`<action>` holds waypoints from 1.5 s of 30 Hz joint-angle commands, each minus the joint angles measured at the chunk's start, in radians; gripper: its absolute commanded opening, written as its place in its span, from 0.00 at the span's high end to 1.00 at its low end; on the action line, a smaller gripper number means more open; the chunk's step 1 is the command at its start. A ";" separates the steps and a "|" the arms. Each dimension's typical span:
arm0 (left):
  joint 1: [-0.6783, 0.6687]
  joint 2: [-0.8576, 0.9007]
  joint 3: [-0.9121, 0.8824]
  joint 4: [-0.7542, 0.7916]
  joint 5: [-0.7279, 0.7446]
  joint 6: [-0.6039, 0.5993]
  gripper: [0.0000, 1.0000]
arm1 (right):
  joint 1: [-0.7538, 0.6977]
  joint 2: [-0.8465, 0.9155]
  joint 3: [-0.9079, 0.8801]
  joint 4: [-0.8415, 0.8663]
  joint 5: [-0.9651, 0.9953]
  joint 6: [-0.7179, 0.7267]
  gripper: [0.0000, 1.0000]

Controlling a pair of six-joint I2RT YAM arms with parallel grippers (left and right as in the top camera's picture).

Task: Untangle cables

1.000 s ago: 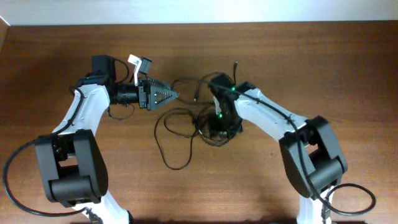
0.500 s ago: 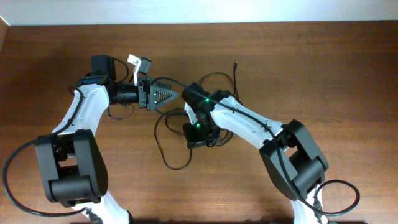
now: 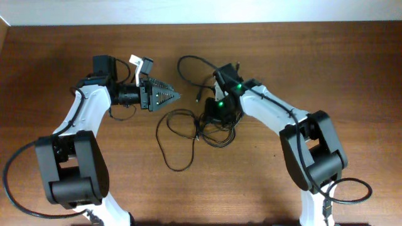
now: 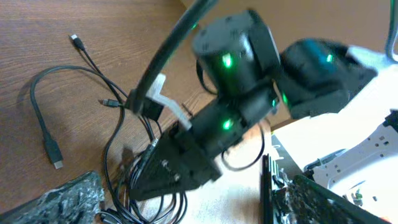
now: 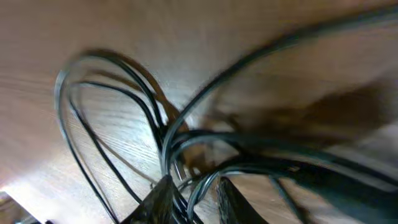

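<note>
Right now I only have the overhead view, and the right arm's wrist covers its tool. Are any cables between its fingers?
Observer: Yes. In the right wrist view, several black cables run between the fingers of the right tool. The picture is blurred, so I cannot tell whether they are pinched.
Operator: And the left tool? From above it looks like a closed wedge.
Observer: It isn't closed. The left wrist view shows the left tool open, with its fingers wide apart at the two sides of the picture.
</note>
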State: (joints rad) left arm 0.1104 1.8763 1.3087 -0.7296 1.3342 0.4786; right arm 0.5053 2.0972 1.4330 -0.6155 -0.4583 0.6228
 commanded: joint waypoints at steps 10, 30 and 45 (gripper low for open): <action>0.002 0.010 0.000 0.023 -0.038 -0.042 0.00 | -0.051 -0.156 -0.073 0.083 -0.308 -0.233 0.96; -0.176 0.039 0.000 0.153 -0.415 -0.647 0.33 | -0.178 -0.178 -0.074 0.205 -0.521 -0.266 0.96; -0.232 0.039 0.000 0.085 -0.347 -0.938 0.29 | -0.148 -0.177 -0.074 0.189 -0.480 -0.271 0.96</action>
State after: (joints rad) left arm -0.0975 1.9018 1.3071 -0.6430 0.9722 -0.4210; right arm 0.3389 1.9335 1.3563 -0.4252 -0.9398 0.3630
